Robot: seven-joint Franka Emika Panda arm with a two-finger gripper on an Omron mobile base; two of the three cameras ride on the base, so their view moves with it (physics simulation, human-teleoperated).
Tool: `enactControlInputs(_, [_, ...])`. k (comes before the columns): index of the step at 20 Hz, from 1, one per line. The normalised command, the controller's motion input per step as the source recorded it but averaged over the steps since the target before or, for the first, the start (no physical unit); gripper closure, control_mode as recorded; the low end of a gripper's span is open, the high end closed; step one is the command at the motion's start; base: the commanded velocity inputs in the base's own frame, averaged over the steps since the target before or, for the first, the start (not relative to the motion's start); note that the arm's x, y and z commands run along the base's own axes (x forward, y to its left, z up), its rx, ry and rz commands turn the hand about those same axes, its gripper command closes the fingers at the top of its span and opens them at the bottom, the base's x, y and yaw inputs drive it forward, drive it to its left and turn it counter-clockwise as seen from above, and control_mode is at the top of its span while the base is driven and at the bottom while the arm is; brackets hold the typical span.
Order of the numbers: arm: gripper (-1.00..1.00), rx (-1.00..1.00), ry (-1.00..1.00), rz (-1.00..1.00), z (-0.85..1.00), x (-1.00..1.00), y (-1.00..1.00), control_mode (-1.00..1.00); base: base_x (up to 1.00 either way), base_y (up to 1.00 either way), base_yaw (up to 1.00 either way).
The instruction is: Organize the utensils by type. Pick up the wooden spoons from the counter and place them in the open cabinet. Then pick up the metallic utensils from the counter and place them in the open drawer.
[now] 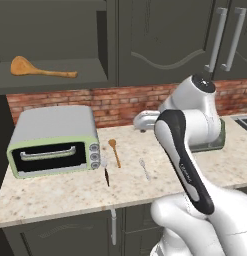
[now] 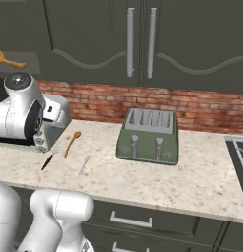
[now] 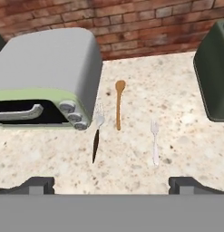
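Gripper (image 3: 111,183) fingers spread wide, holding nothing, hovering over counter (image 3: 186,149). Big spoon (image 1: 40,69) sits in cabinet (image 1: 85,75). Small wooden spoon (image 3: 119,103) lies btwn two forks (image 3: 154,140), near toaster oven (image 3: 45,77). Prob light, stiff, slim; pinch across mid-handle.

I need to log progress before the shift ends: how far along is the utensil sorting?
One step looks done: the larger wooden spoon lies on the open cabinet shelf. The claw is open and empty above the counter, holding nothing. Left on the counter: the small wooden spoon, which goes in the cabinet, then the two forks, which go in the drawer.
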Motion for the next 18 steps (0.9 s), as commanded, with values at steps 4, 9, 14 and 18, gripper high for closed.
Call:
enactControlInputs(4, [-1.00,0.00,0.01,0.00,-0.41,0.15,-0.02,-1.00,0.00,0.00,0.00])
enactControlInputs(9, [-1.00,0.00,0.05,0.00,-0.31,0.21,-0.03,-1.00,0.00,0.00,0.00])
enactControlInputs(14, [-1.00,0.00,0.08,0.00,-0.26,0.19,-0.07,-1.00,0.00,0.00,0.00])
enactControlInputs(18, [-1.00,0.00,0.05,0.00,-0.29,0.18,-0.05,-1.00,0.00,0.00,0.00])
